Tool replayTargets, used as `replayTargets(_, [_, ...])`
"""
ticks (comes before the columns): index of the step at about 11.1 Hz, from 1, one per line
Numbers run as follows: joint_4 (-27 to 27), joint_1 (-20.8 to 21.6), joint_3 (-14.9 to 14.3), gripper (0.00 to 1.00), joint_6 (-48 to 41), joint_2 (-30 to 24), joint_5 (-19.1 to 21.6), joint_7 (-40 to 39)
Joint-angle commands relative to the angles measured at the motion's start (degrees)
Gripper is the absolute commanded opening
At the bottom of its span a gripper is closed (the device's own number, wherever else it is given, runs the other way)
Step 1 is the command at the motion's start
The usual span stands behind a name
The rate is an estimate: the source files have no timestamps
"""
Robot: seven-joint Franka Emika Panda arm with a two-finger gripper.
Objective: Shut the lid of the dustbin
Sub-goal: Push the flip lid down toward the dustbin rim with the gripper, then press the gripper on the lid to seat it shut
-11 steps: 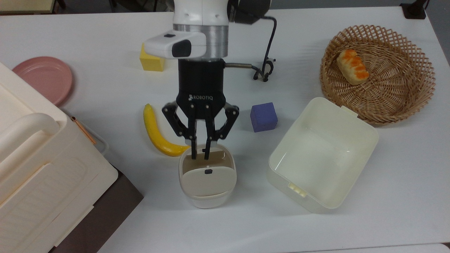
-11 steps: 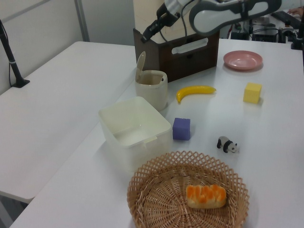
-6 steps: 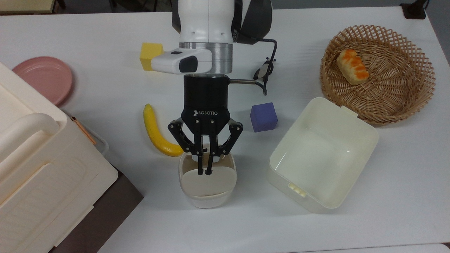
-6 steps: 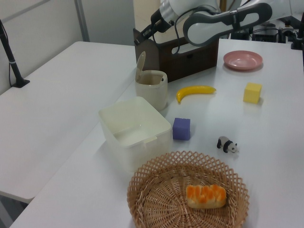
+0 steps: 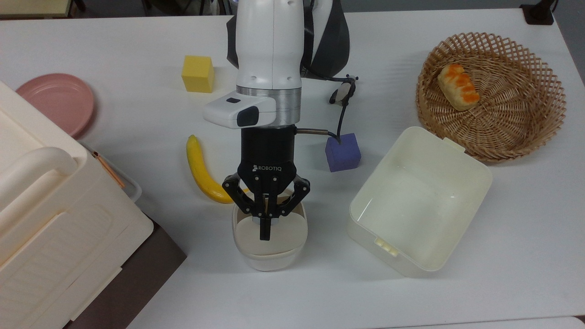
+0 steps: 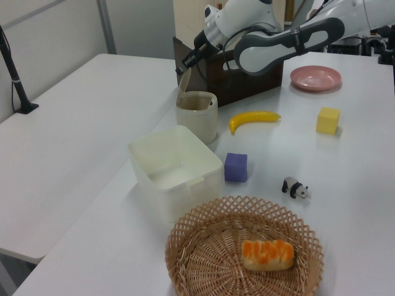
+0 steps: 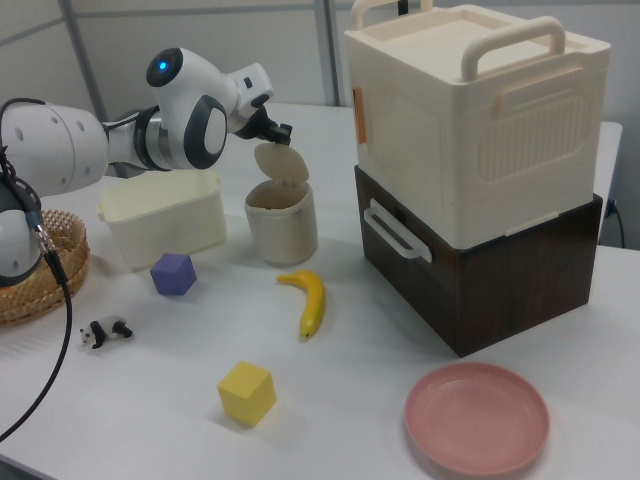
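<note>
Dustbin [image 5: 269, 249] stands on the white surface [image 5: 137, 114], just beside the tip of the banana [image 5: 201, 171] and between the stacked cream storage box [image 5: 50, 219] and the lidless cream tub [image 5: 418, 201]. Its lid [image 7: 279, 161] is up, near upright, hinged at the rim side away from the arm; the right view shows it leaning a little over the opening.

Gripper [image 5: 265, 235] sits at the lid's top edge, fingers [image 5: 264, 230] drawn together with no gap showing between them. From the top view they overlap the lid; whether they touch it or hover just off it, I cannot tell.

Handling, as judged: lid is a thin, stiff plastic flap, light, smooth, swinging freely on its hinge. No need to pinch it. A push with the closed fingertips against the upper free edge should tip it forward and down. The bin looks light and empty, so a sideways shove could slide or topple it; pressing downward along the hinge arc seems safer.
</note>
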Motion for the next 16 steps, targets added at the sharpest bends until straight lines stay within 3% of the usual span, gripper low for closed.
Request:
replayTargets(1, [-7.14,0.85,-1.12,0.01,-3.27,-5.98,0.0,-0.1])
replayTargets(4, [-7.42,0.85,-1.12,0.0,-11.52,-6.6,0.36,-1.06])
replayTargets(8, [-8.73,1.02,-1.03,0.0,-16.28,-7.47,0.71,-3.43])
replayTargets(16, [-11.9,1.29,-0.77,0.0,-15.94,-5.2,0.71,-3.88])
